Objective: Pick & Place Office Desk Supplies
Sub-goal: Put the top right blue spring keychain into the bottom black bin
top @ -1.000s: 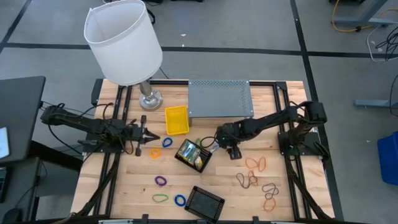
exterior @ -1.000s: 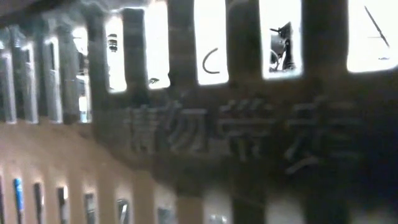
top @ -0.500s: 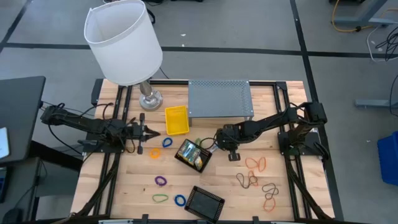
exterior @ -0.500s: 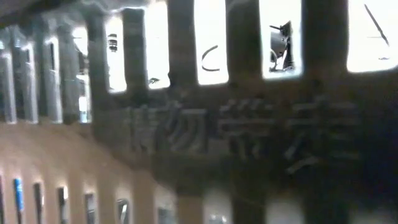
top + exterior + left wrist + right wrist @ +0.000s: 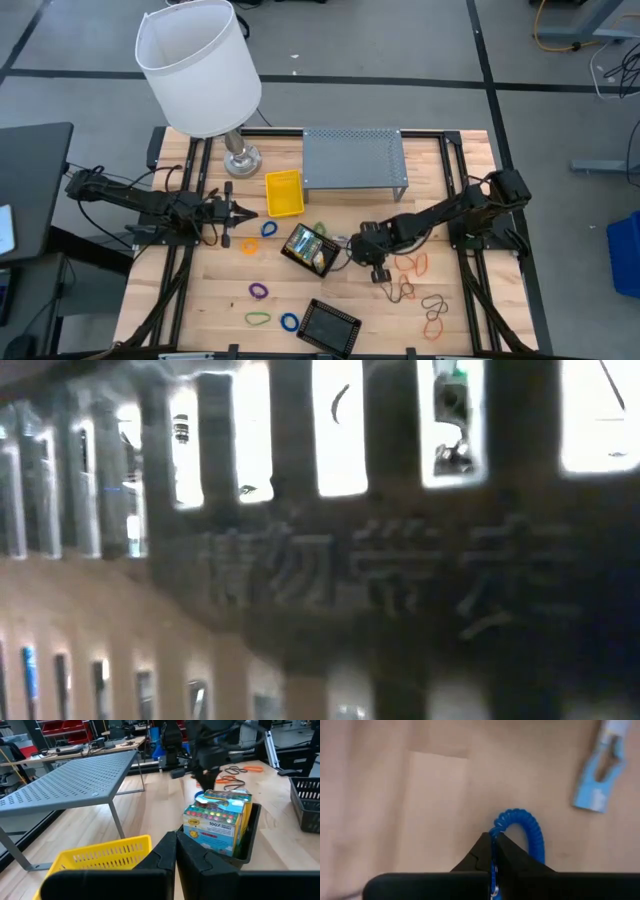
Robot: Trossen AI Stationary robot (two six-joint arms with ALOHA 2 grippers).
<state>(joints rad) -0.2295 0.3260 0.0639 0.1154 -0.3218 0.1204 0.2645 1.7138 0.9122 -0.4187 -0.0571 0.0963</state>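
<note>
Near the left edge of the wooden worktop, the left gripper is kept fully closed on nothing, just beside the yellow plastic basket. At the middle, the black tray with the yellow-green crayon boxes is seen. Just to its right, the right gripper is shut on a blue coiled band, lifted off the worktop. The pick seems done; next, a carry to a container is needed, but which one cannot be told.

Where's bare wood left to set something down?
Free: the near-left corner, left of the purple rubber band and green rubber band; also the strip between the black mesh tray and the orange-brown rubber band cluster. Crowded: the centre, around the crayon box tray and yellow basket.
</note>
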